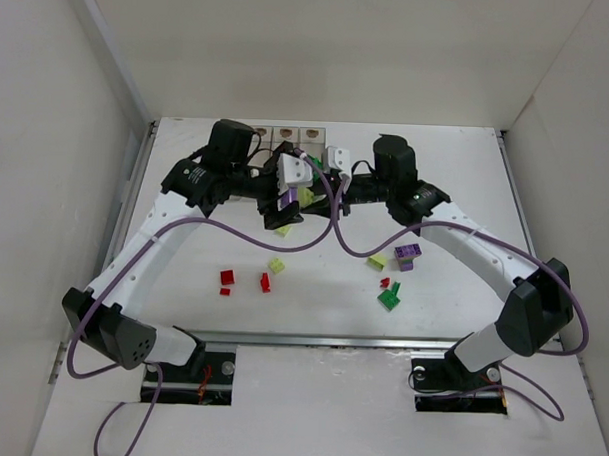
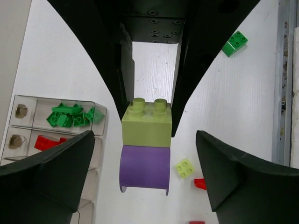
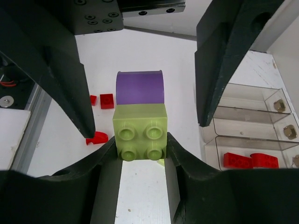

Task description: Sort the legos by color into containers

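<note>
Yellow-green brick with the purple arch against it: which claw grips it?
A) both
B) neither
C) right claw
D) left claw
C: in the right wrist view the right claw pinches the yellow-green brick from both sides, while the left claw stands open, its fingers clear of the brick and the purple arch.

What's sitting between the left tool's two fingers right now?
A purple arch joined to a yellow-green brick that the right tool clamps; the left wrist view shows gaps either side.
</note>
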You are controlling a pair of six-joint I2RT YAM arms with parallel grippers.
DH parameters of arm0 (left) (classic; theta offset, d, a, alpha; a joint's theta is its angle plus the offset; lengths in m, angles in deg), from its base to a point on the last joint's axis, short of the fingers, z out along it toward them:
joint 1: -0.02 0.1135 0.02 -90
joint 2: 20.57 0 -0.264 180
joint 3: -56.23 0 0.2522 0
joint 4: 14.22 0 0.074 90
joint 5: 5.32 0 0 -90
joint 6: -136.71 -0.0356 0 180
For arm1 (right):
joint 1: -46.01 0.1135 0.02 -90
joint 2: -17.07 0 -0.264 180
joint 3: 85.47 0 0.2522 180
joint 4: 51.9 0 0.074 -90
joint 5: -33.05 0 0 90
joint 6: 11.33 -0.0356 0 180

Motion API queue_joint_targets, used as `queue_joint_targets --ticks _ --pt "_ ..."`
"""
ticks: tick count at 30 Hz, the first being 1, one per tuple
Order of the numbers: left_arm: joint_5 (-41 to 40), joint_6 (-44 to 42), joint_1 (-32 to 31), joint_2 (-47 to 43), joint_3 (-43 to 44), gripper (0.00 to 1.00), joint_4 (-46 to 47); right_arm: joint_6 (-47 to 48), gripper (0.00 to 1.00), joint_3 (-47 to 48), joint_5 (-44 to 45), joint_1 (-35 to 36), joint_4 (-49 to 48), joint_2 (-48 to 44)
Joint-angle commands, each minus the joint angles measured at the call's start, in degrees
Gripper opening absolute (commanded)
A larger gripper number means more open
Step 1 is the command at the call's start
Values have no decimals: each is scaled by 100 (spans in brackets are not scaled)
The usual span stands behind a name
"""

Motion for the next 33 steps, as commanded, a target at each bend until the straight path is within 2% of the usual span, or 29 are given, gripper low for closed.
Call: queue_joint_targets --ticks 1,5,7,8,12,14,15,16,19,21,22,23,24,27,31,32,33 --pt "-18 -70 -14 -197 -41 90 -14 59 0 254 -82 55 -129 -98" --pt "-228 -70 -14 -250 -41 92 -188 112 0 201 -82 55 -129 -98" --pt "-482 -220 -14 -250 -41 87 -242 112 0 201 -82 55 -129 -98" --pt "-562 -289 -14 -311 -111 77 -242 112 0 201 -82 55 -129 -98" --pt "-493 -290 -14 -311 -234 51 -173 112 0 201 -187 55 -129 -98" --pt "-423 -106 -14 -311 -235 42 -66 112 0 262 -187 107 -76 -98" --pt "-370 -53 -14 -311 -235 34 12 112 0 262 -187 108 -76 -98" --pt "-369 -53 -14 -311 -235 19 13 112 0 262 -187 108 -76 -98" --pt "-369 -53 -14 -311 -235 1 13 112 3 315 -126 108 -7 -98" --pt "-439 -53 -14 -311 -235 0 13 112 32 315 -126 108 55 -46" --pt "-439 -53 -14 -364 -296 0 13 112 43 315 -126 108 125 -45" --pt "-439 -53 -14 -364 -348 0 13 112 67 315 -126 108 126 -45" --pt "-439 -105 -14 -364 -349 0 13 112 72 315 -73 108 126 -45" --pt "-492 -228 -14 -426 -472 0 13 112 78 315 41 108 126 -45" --pt "-633 -229 -14 -478 -595 0 13 112 78 367 41 108 126 -98" --pt "-633 -229 -14 -478 -595 0 13 112 75 368 -28 108 126 -98" --pt "-633 -229 -14 -478 -595 0 13 112 64 368 -29 108 126 -98"
